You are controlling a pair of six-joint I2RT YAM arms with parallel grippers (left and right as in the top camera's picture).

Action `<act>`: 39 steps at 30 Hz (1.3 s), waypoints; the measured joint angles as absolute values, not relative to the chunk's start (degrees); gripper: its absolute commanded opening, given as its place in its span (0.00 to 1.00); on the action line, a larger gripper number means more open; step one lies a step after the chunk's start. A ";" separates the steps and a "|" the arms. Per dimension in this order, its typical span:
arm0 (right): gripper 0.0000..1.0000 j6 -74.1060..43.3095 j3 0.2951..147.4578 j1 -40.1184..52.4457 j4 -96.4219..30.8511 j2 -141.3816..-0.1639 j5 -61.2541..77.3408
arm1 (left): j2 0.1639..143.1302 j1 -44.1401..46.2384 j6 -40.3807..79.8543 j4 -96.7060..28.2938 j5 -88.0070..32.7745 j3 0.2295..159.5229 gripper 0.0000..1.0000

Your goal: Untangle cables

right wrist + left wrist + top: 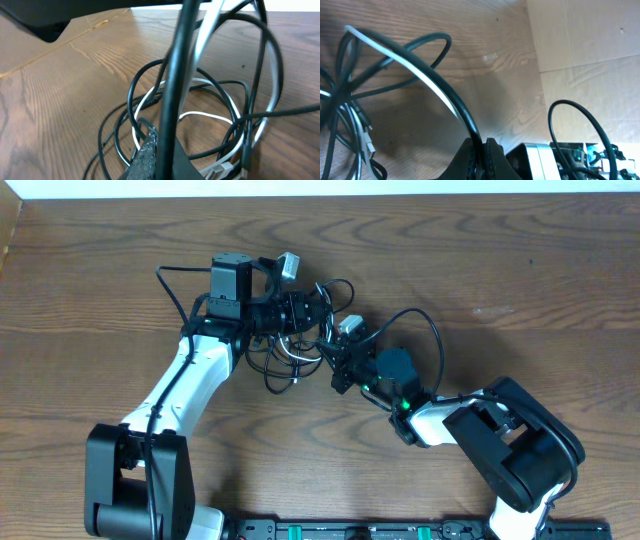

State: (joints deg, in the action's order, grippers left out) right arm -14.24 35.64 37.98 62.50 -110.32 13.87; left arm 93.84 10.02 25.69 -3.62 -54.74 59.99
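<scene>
Cables point(298, 352) are noted in one tangle, left of the table's centre, between the two wrists. The left gripper point(305, 310) is set at the tangle's far edge and the right gripper point(343, 370) at its near-right edge. The two are close together, with loops touching both. A pale wrist camera is seen just beside the right gripper, on its far side.

Left wrist view: the fingers point(470, 157) are pressed together on paired cords point(440, 90), one black and one white, running side by side. The pair is held off the wood and arches up and left into the other loops.

Right wrist view: a black cord point(175, 95) is pinched against the textured finger pad point(145, 155) and is held steeply upward, out of frame. Below it, black and white loops are spread flat on the wood.

Edges and room: broad wood is seen to the far side, the left and the right of the tangle. A black rail point(400, 530) is fixed along the near edge, between the arm bases.

Surface: the wooden table point(520, 270) is dark brown with strong grain. A pale board point(585, 35) is seen standing beyond it in the left wrist view.
</scene>
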 measured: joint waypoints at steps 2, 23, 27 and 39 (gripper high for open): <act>0.01 -14.20 35.64 37.95 62.15 -110.32 13.91 | 93.84 10.02 25.50 -3.73 -53.65 59.99 0.39; 0.01 -6.61 35.55 33.56 30.44 -88.07 16.69 | 93.76 10.02 17.76 -19.46 -32.86 59.96 0.97; 0.01 -5.39 35.53 33.56 23.66 -77.87 13.43 | 93.73 10.02 17.10 -22.06 -28.51 59.96 0.97; 0.01 -4.89 35.57 33.56 12.84 -55.55 8.67 | 93.73 10.20 15.92 -27.29 -24.25 59.96 0.97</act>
State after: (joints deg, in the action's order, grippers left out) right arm -4.89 35.57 33.56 12.84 -55.55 8.67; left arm 93.73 10.20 15.92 -27.29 -24.25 59.96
